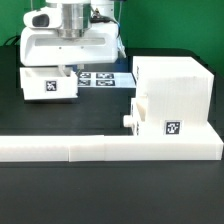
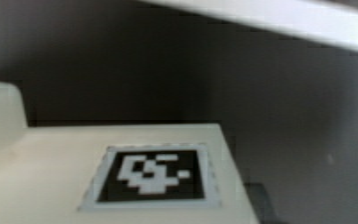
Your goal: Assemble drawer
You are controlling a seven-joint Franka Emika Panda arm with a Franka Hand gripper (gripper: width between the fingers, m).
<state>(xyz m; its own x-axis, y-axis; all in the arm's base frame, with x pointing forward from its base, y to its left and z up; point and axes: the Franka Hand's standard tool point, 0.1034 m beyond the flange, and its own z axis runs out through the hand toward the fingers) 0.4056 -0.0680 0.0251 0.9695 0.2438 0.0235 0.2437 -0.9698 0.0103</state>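
While seen from the exterior view, parked low at the back over a small tray (image 1: 49, 83) on the exterior view's left: gripper (image 1: 70, 62), fingertips partly hidden behind the tray's top edge, but pinched on the tray. Carries a black-and-white tag on its front face (tray upright on the dark table (image 1: 100, 200)). Just beside it toward the exterior view's right, flat on the table: the marker board (image 1: 100, 78). Further right, standing tall: drawer housing (image 1: 172, 85), with a second tray (image 1: 150, 118) and its knob poking from the lower front. Across the foreground, touching the housing's base: long L-shaped bar (image 1: 100, 149).

From the wrist view, filling the lower frame: white tray surface (image 2: 69, 150) with a blurred tag (image 2: 153, 172); no fingertips identifiable.
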